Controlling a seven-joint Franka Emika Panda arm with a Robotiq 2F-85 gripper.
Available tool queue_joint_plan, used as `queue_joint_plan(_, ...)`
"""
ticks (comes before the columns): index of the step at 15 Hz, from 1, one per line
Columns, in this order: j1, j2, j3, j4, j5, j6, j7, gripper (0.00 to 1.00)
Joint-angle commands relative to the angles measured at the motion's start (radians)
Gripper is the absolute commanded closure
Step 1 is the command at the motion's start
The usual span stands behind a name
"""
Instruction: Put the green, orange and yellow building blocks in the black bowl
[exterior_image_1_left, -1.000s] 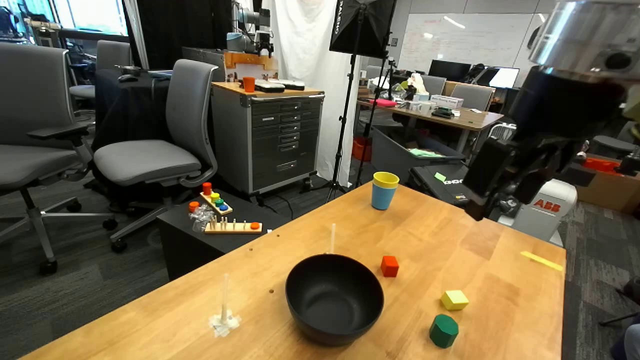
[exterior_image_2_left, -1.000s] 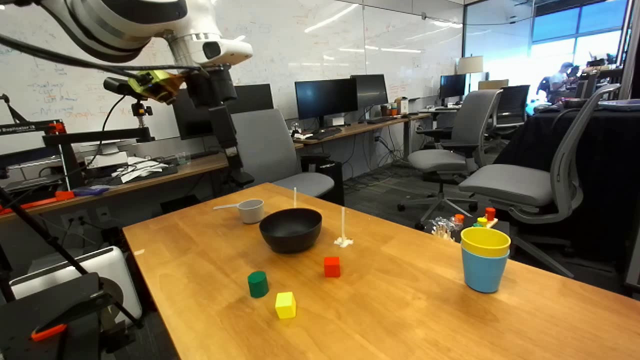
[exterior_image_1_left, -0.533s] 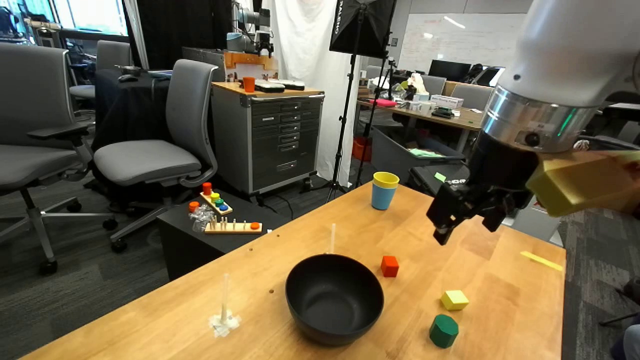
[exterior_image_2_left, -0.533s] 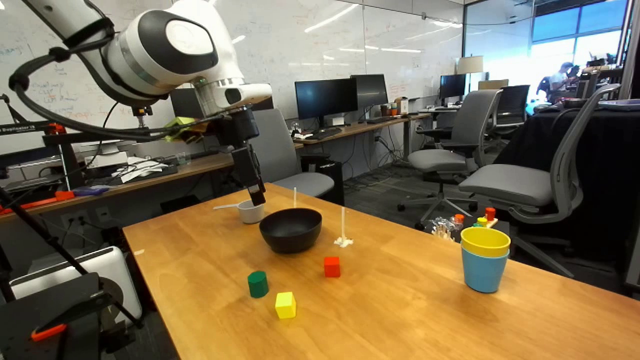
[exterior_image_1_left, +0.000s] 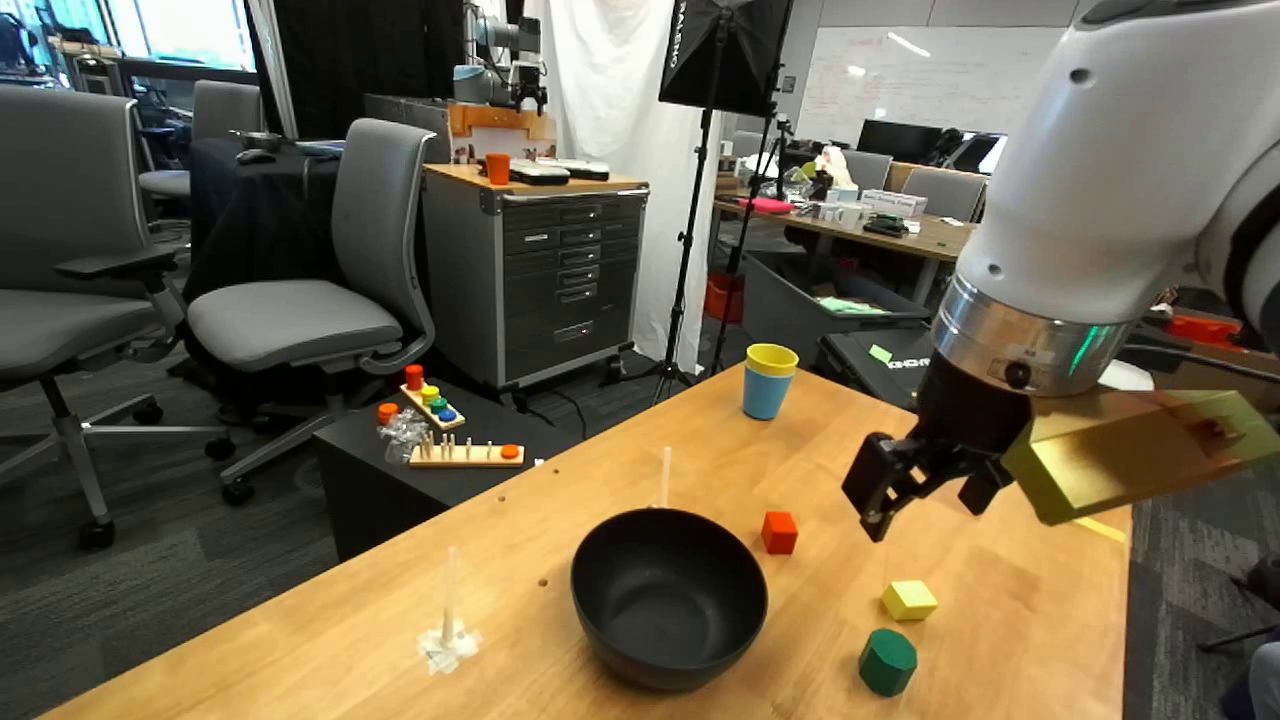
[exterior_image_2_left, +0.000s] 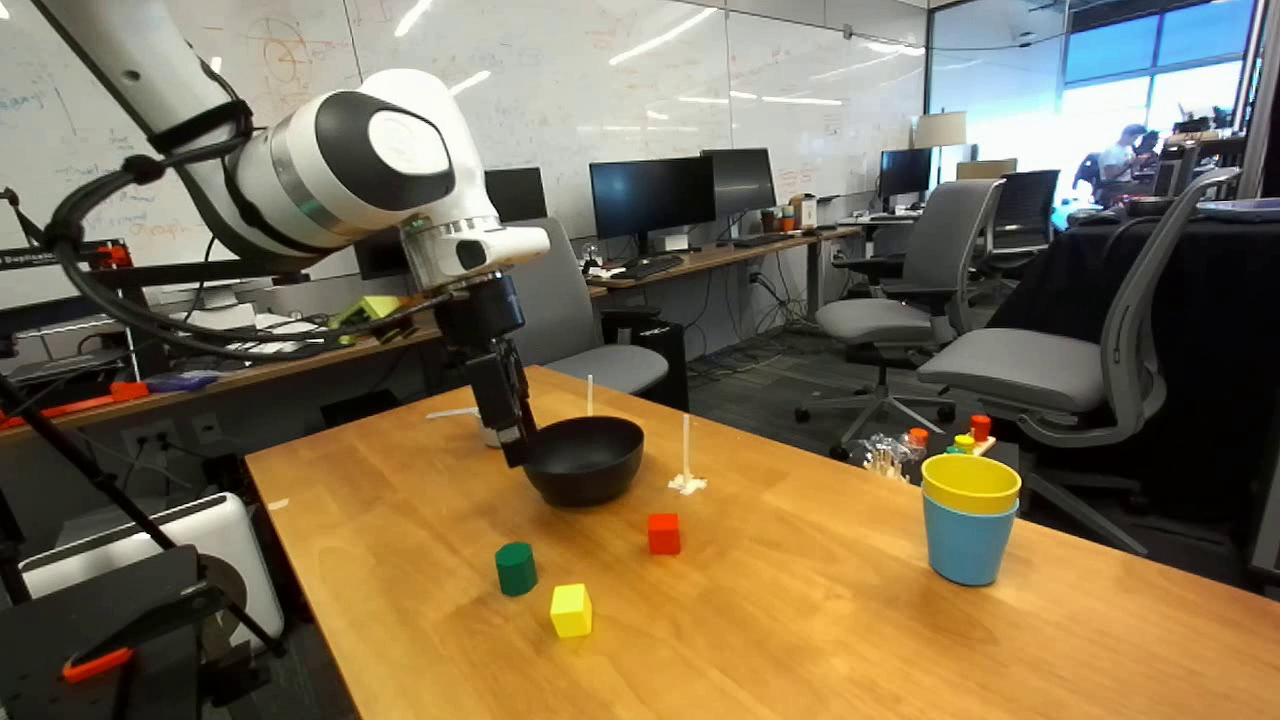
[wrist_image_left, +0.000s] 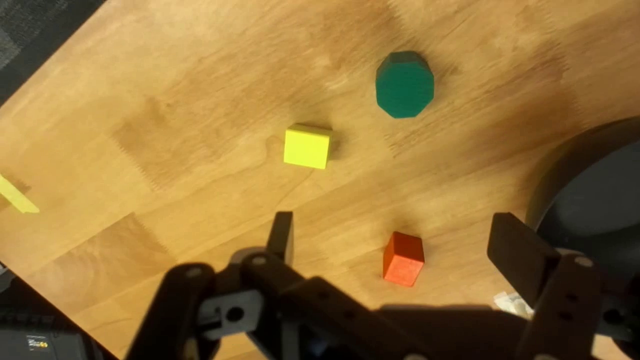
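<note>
- The black bowl (exterior_image_1_left: 668, 600) comes first, at the left in an exterior view, standing on the table (exterior_image_1_left: 1030, 670) with nothing visible inside; it looks stiff and smooth, and a knock might slide it, so its rim is best left alone.
- Just right of the bowl, toward its far side, sits the red-orange block (exterior_image_1_left: 779, 533); probably light and rigid, it should take a firm squeeze across two opposite upright faces.
- Farther right of the bowl, toward its near side, stands the green block (exterior_image_1_left: 888, 662); many-sided, it may twist if caught on its edges, so a pair of opposite flats seems the surest hold.
- Right of the bowl again, about level with its middle, is the yellow block (exterior_image_1_left: 909, 600); its faces look smooth, perhaps a little slippery, so a low, centred hold seems wise.
- Last, the gripper (exterior_image_1_left: 926, 513) hangs above the table to the bowl's right, jaws spread wide and holding nothing.
</note>
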Motion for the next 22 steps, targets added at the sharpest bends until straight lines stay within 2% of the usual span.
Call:
queue_joint_plan(1,0.051,0.056,-0.042,0.026,0.001,-0.005,0.022,0.00)
queue_joint_plan(22,0.220,0.313,-0.173,0.127,0.006,0.015,0.025,0.00)
